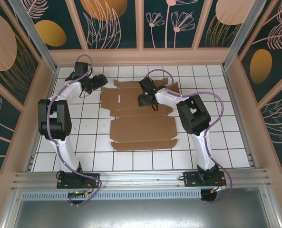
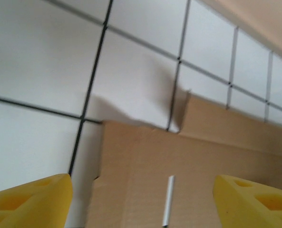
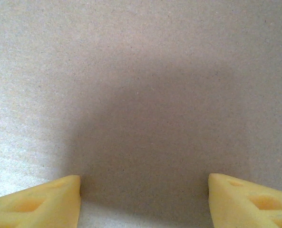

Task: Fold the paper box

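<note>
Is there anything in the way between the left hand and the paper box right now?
Nothing visible. The left hand hangs open at the far left corner of the paper box, with just bare white tile and flat cardboard in front of its fingers.

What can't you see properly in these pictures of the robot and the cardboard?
- Top view: the right arm covers part of the far panel of the flat brown corrugated cardboard sheet.
- Left wrist view: the bottom edge cuts off the yellow fingers of the left gripper.
- Right wrist view: too close to tell which panel lies under the right gripper, or whether it touches.
</note>
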Available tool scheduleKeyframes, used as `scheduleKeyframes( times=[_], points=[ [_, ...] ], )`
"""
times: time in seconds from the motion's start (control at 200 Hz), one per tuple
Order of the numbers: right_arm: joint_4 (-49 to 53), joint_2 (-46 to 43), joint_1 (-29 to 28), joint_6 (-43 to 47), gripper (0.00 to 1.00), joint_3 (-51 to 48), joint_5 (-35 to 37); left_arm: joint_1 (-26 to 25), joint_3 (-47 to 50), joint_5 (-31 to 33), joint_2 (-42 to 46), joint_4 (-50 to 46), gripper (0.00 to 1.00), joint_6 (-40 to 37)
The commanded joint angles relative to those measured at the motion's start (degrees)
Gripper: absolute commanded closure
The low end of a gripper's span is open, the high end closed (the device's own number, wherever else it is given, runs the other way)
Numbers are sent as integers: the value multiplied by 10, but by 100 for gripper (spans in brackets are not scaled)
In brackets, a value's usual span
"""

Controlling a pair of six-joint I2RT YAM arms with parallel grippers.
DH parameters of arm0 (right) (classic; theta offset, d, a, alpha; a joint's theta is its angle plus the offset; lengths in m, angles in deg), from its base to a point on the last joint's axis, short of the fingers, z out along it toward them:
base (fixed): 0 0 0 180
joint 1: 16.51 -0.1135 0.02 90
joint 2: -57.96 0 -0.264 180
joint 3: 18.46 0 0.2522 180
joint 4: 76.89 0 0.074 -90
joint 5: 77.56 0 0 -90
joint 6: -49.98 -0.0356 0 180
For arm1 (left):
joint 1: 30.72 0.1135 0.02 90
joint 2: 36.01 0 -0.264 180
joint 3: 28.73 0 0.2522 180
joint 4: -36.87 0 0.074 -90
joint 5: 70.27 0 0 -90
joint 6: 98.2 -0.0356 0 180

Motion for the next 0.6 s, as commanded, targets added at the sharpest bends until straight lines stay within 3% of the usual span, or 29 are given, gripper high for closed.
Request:
scheduleKeyframes(
  times=[0.0,0.265,0.596],
  points=[
    [87,86,1,4,33,-60,-46,3,32,-55,-26,24,24,-36],
    [75,86,2,0,33,-71,-56,3,49,-153,-70,56,31,-34],
    [70,86,3,-2,34,-78,-60,3,102,-298,-91,171,37,26]
  ],
)
